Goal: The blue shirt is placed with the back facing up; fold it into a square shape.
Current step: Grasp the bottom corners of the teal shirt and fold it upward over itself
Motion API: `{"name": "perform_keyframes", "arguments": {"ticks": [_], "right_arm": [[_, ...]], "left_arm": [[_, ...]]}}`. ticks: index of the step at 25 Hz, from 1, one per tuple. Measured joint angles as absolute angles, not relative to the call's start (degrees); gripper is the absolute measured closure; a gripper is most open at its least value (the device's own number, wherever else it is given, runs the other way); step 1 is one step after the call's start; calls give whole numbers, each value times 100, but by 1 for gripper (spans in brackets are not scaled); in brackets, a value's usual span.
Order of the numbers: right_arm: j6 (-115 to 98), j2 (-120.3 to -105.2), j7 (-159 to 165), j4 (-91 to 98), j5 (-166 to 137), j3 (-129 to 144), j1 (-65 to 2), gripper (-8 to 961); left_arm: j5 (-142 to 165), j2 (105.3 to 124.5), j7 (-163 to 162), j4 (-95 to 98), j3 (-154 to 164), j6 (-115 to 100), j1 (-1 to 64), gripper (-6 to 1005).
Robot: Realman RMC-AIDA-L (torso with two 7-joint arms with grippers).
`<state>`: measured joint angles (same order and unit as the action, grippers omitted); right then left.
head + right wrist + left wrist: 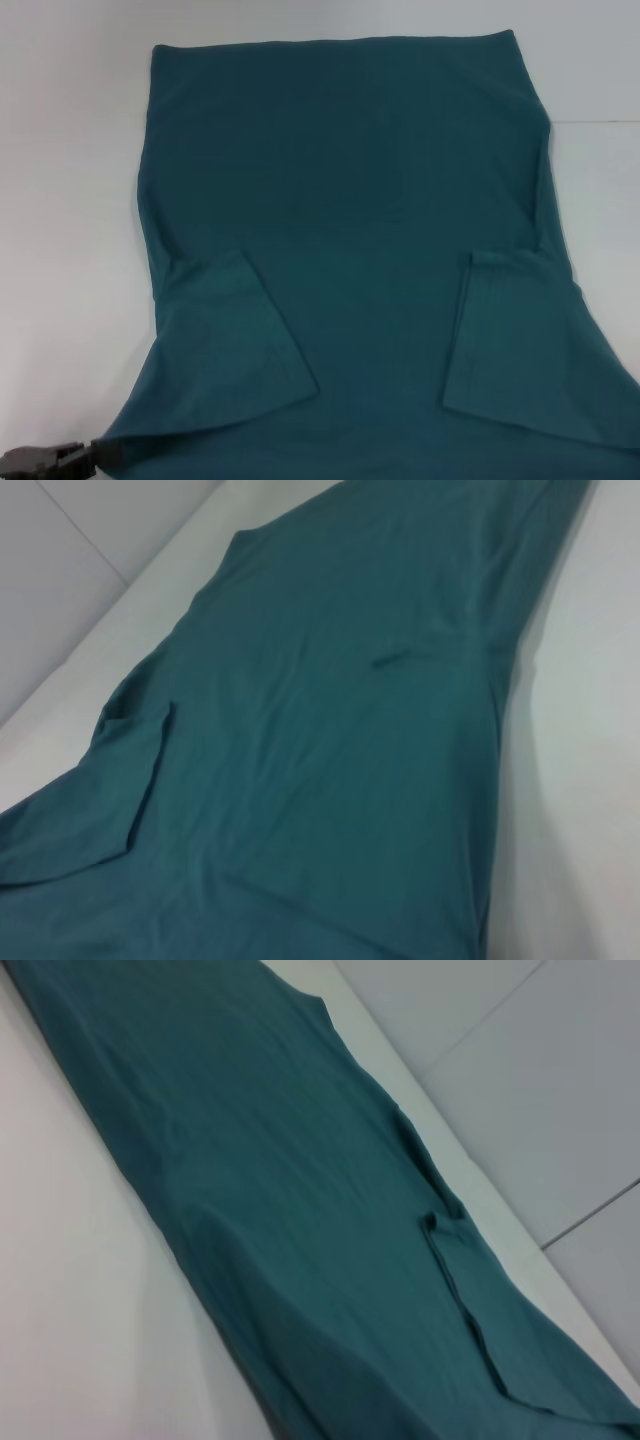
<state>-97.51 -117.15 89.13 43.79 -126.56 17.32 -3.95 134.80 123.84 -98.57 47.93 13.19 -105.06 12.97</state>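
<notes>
The blue shirt [350, 200] lies spread flat on the white table [70, 200], plain side up, with no lettering showing. Both short sleeves are folded inward onto the body, the left sleeve [235, 340] and the right sleeve [500, 340]. In the left wrist view the blue shirt [300, 1210] runs diagonally, and the right wrist view shows the blue shirt [340, 730] with one sleeve flap. My left gripper [92, 456] sits at the near left corner of the shirt, touching its edge. My right gripper is out of view.
White tabletop borders the shirt on the left [60, 300] and at the far right [600, 180]. The wrist views show the table edge and a grey tiled floor [540, 1070] beyond it.
</notes>
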Motion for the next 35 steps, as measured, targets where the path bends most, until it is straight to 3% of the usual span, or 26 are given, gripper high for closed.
{"name": "perform_keyframes", "arguments": {"ticks": [7, 13, 23, 35], "right_arm": [[-9699, -11709, 9219, 4378, -12651, 1417, -802, 927], [-9463, -11553, 9578, 4337, -12624, 1176, -1376, 926], [-8787, -11438, 9866, 4298, -12428, 993, -2371, 926], [-6439, -11509, 9692, 3451, -12407, 1669, -3702, 926]], "left_arm": [[13344, 12253, -10028, 4688, 1082, -10507, 1734, 893], [13067, 12012, -10266, 4469, 945, -10248, 2403, 891], [12290, 11679, -10464, 4016, 959, -9079, 3272, 887], [11717, 11721, -10000, 2930, 1083, -6788, 4234, 883]]}}
